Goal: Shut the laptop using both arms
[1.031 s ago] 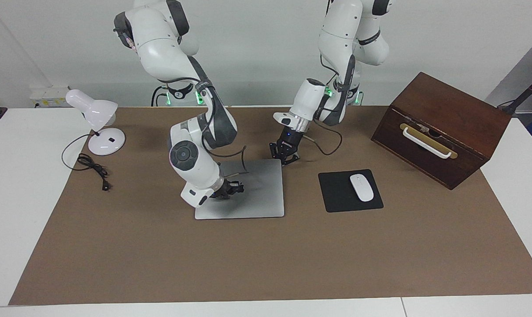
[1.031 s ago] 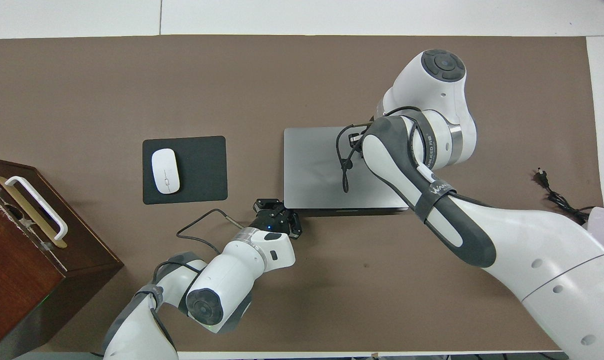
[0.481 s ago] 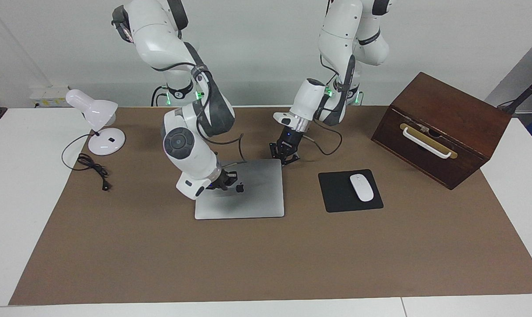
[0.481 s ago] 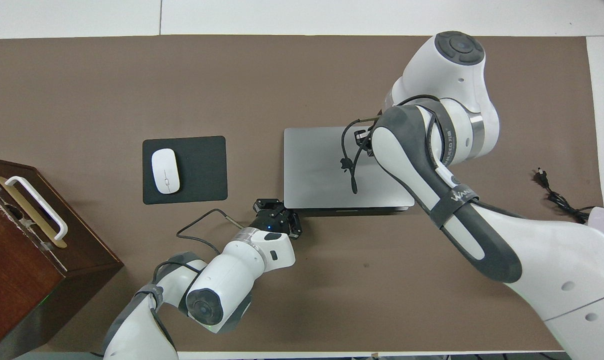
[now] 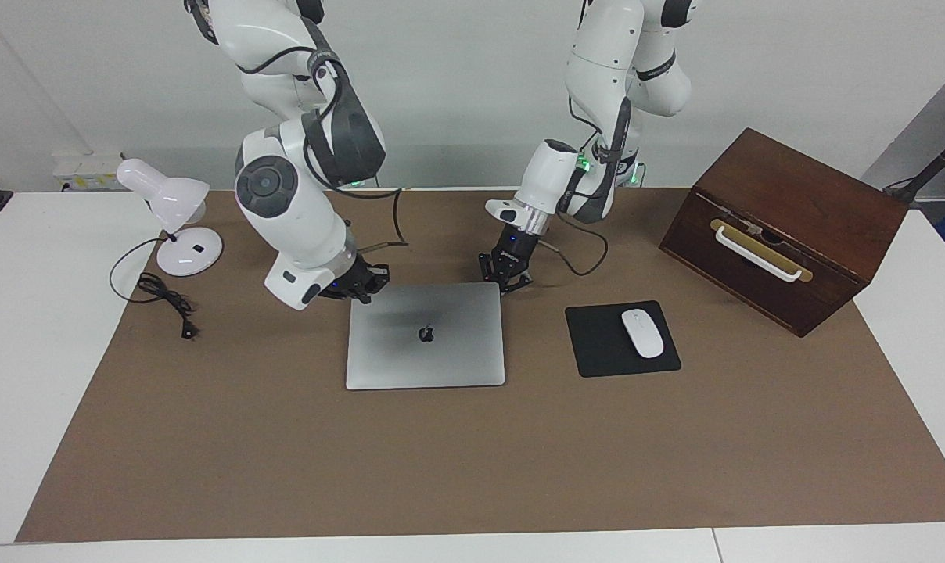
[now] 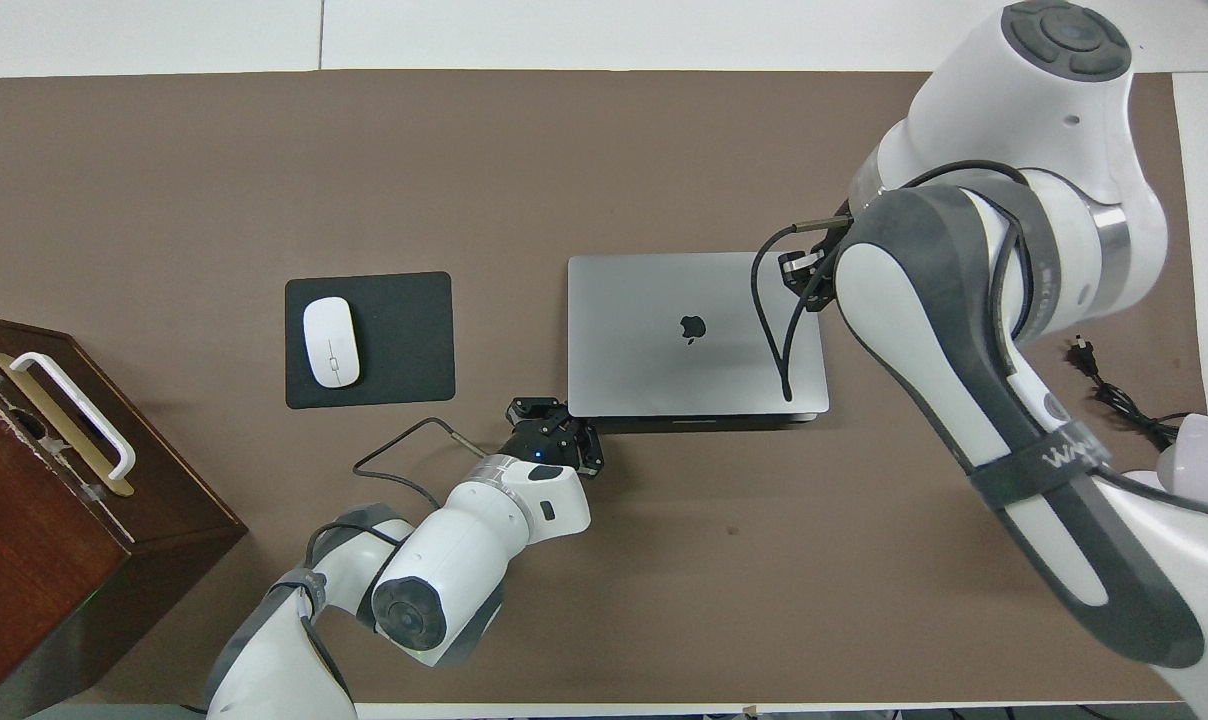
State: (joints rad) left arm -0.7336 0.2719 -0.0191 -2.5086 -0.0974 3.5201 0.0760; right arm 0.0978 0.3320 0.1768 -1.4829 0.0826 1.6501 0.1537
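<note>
Thin silver-grey aluminium laptop (image 5: 425,335) (image 6: 696,335) with a dark apple logo on the lid lies flat and closed on the brown table mat (image 5: 472,461) (image 6: 264,160), mid-table, nearer the robots than the mat's centre.

Left gripper (image 5: 506,275) (image 6: 554,432), small black claw on the white jointed left arm (image 5: 598,117) (image 6: 434,560), sits low at the laptop's corner nearest the robots on the left arm's end, just beside the edge. Can't tell if it touches. Fingertips pressed together, nothing between them.

Right gripper (image 5: 363,283) (image 6: 802,275), same black claw on the white right arm (image 5: 292,195) (image 6: 974,330), hangs over the laptop's other robot-side corner, toward the right arm's end. It looks clear of the lid. Fingertips together, holding nothing. Its black cable loops over the lid in the overhead view.

Black square mouse pad (image 5: 598,348) (image 6: 399,340) lies beside the laptop toward the left arm's end, apart from it, with 1 white oval mouse (image 5: 642,333) (image 6: 330,342) on top.

Dark brown wooden box (image 5: 785,227) (image 6: 64,500) with a white bar handle on a brass plate stands further toward that end.

White desk lamp (image 5: 171,215) with a round base stands at the right arm's end, its black cord (image 5: 163,293) (image 6: 1114,395) lying loose on the mat with the plug free.
</note>
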